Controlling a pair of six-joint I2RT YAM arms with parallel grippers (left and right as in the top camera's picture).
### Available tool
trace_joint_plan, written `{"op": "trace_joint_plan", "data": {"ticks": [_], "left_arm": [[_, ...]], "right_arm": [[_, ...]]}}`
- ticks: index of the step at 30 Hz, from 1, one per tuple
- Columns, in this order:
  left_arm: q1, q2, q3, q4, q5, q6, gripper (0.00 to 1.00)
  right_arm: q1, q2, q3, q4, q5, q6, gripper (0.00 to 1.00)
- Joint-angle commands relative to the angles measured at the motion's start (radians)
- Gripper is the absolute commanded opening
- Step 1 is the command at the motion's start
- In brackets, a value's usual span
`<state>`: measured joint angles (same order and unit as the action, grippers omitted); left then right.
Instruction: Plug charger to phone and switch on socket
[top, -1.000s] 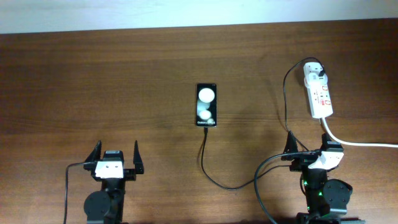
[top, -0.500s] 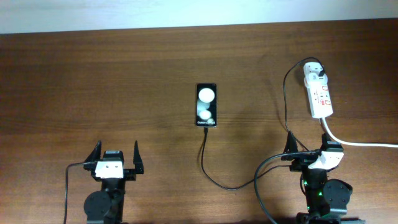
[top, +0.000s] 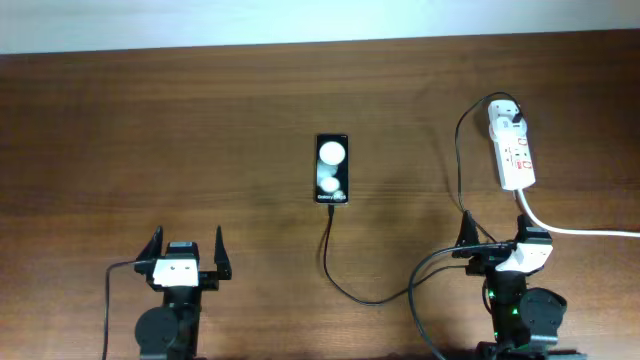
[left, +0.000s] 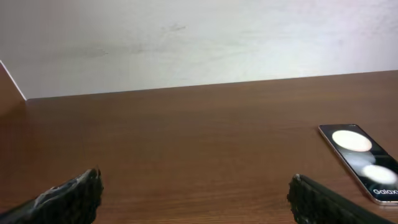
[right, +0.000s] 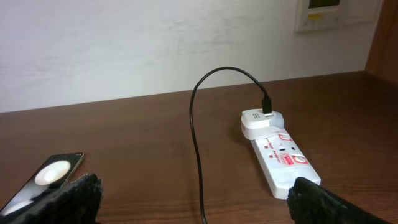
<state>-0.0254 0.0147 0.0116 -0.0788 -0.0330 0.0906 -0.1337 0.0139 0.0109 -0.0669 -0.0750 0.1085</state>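
Overhead: phone lies mid-table, cable meeting its near end and looping round to the plug in the socket at far right; left fingers spread wide and empty at the near edge; right fingers near the socket's cord end; left wrist: fingers wide, phone ahead to the right; right wrist: fingers wide, nothing held, socket ahead, phone at left

The brown wooden tabletop carries a black phone lying flat near its middle. A thin black charger cable runs from the phone's near end across to a white power strip at the right, where its white plug sits.
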Motion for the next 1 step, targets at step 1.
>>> {"op": "trace_joint_plan", "data": {"ticks": [1], "left_arm": [[0.007,-0.008,-0.002,-0.005,0.011,0.016,0.99]], "right_arm": [[0.009,-0.01,-0.005,-0.005,0.002,0.0,0.98]]}}
